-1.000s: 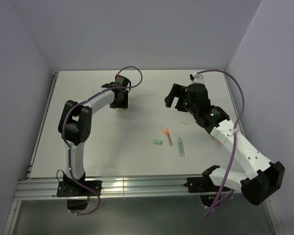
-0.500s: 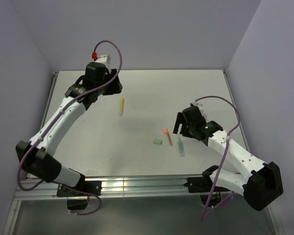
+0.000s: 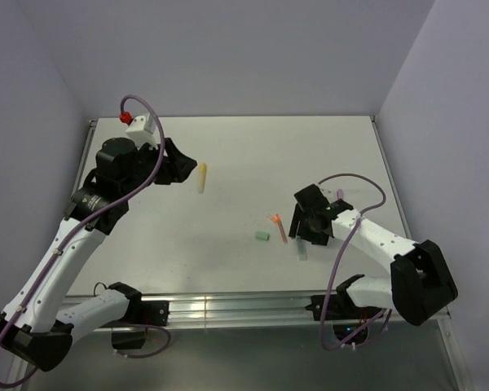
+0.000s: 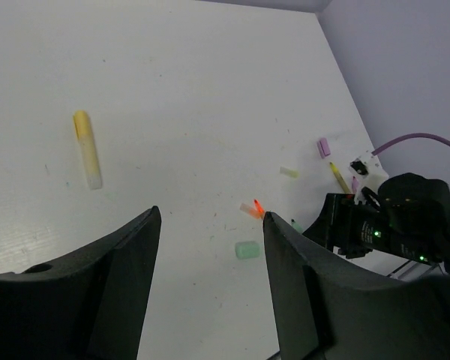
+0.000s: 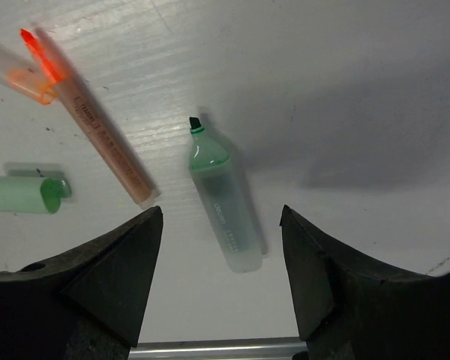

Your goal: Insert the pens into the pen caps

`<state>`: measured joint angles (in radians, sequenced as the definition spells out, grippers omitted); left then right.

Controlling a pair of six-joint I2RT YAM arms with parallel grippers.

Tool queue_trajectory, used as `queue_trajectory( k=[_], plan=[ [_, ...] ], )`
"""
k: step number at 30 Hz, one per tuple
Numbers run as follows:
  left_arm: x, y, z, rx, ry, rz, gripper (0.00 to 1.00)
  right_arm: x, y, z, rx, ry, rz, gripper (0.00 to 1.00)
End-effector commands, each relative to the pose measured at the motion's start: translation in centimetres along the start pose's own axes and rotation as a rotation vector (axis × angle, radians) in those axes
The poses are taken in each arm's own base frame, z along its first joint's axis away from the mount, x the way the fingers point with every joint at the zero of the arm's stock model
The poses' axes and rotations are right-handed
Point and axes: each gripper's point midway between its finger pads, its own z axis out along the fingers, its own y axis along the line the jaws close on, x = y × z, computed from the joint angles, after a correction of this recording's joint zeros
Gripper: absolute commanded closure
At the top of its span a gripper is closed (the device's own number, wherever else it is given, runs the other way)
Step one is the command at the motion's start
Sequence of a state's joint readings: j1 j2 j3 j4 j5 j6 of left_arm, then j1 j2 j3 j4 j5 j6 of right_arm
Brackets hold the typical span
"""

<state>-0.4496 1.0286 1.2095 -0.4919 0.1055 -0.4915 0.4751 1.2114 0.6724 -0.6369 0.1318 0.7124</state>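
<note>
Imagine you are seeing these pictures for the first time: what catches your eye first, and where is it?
The right claw stands open over the uncapped mint-teal pen, near the front right of the table. Beside that pen lie the orange-red pen and a mint green cap. Further back and to the left, a yellow pen lies apart from the rest.

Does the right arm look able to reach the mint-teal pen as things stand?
Probably yes: the right gripper hangs directly over the mint-teal pen, jaws open to either side, and the orange-red pen lies apart beside it.
</note>
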Motion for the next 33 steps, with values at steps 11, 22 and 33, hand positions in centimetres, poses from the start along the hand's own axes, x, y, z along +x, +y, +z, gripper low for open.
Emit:
queue_trajectory(
  k=[11, 22, 33],
  plan=[
    [0.1, -0.4, -1.4, 0.042, -0.043, 0.028, 0.38, -0.1, -0.2, 2.4, 0.072, 0.037, -0.019, 0.44],
    [-0.3, -0.2, -1.5, 0.027, -0.051, 0.044, 0.38, 0.0, -0.4, 3.9, 0.117, 0.068, -0.049, 0.45],
    [0.8, -0.4, -1.1, 0.053, -0.028, 0.022, 0.4, 1.1, -0.7, 4.9, 0.115, 0.103, -0.059, 0.71]
  ],
)
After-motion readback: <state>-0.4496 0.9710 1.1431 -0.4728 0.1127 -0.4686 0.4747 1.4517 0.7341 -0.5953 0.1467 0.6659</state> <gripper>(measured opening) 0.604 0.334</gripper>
